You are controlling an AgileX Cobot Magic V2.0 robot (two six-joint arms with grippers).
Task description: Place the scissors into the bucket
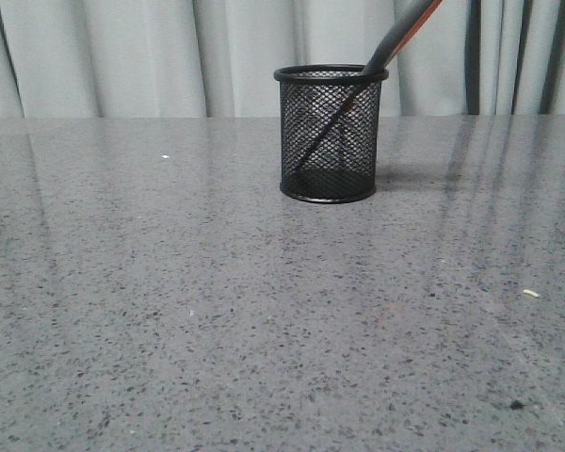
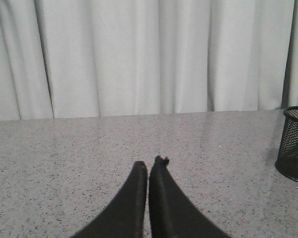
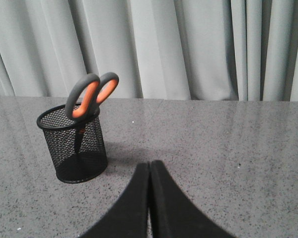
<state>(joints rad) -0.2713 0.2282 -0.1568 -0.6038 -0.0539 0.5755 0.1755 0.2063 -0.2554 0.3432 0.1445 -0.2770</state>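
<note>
The black wire-mesh bucket (image 1: 328, 134) stands upright at the far middle of the grey table. The scissors (image 1: 400, 33) stand in it blades down, leaning on the rim, their grey handles lined in orange sticking out above. In the right wrist view the bucket (image 3: 73, 144) holds the scissors (image 3: 92, 94). My right gripper (image 3: 150, 163) is shut and empty, apart from the bucket. My left gripper (image 2: 149, 165) is shut and empty; the bucket (image 2: 294, 144) shows at that view's edge. Neither gripper shows in the front view.
The grey speckled table (image 1: 217, 311) stretches toward me from the bucket. A pale curtain (image 1: 122, 56) hangs behind the table's far edge. A small pale scrap (image 1: 531, 293) and a dark speck (image 1: 516, 405) lie at the near right.
</note>
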